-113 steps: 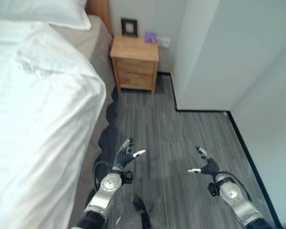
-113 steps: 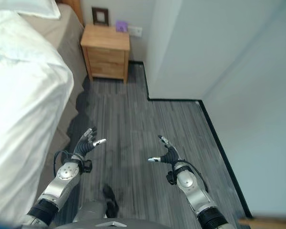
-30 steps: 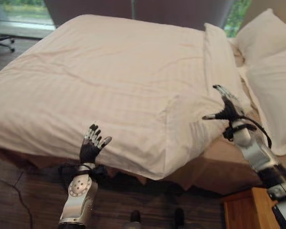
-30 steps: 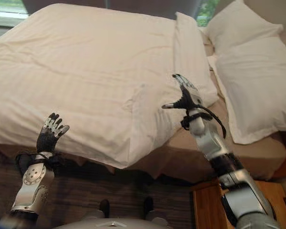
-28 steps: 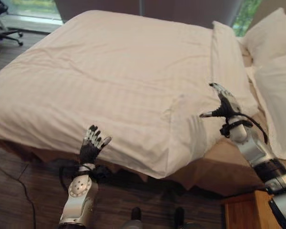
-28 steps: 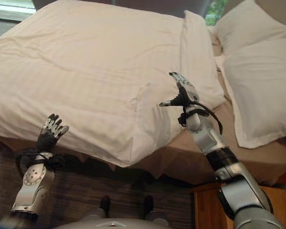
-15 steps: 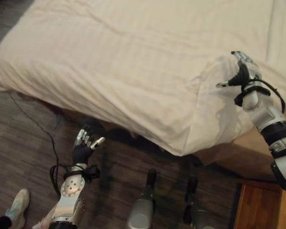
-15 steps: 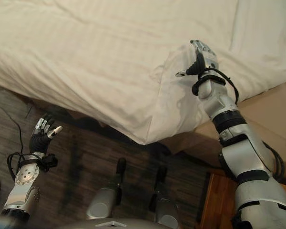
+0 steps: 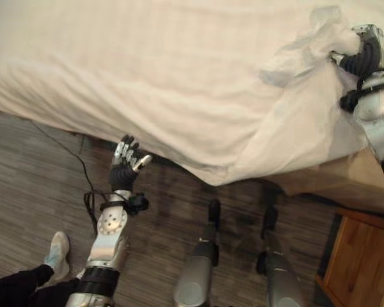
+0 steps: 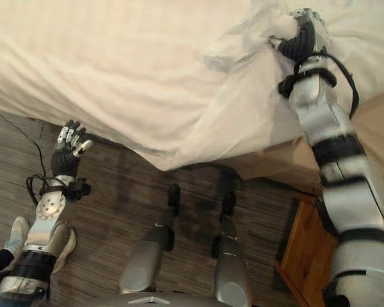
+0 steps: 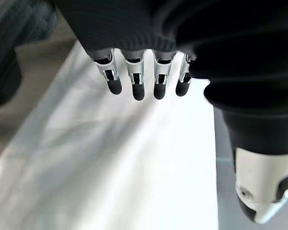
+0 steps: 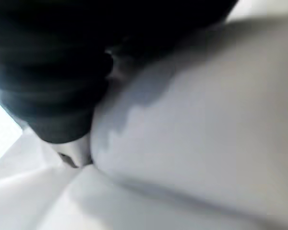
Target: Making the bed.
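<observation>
One white duvet (image 9: 179, 77) draped over bed's near edge, right hand (image 10: 301, 35) bunching its rumpled corner though its grip can't be read, left hand (image 9: 125, 167) spread, idle above floor; soft, light, slack: grab at corner hem.

No readable text, labels or nos. anywhere in these views.

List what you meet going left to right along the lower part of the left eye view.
Person's shoe → left hand, open above the floor → hanging corner of the white duvet → wooden nightstand.
</observation>
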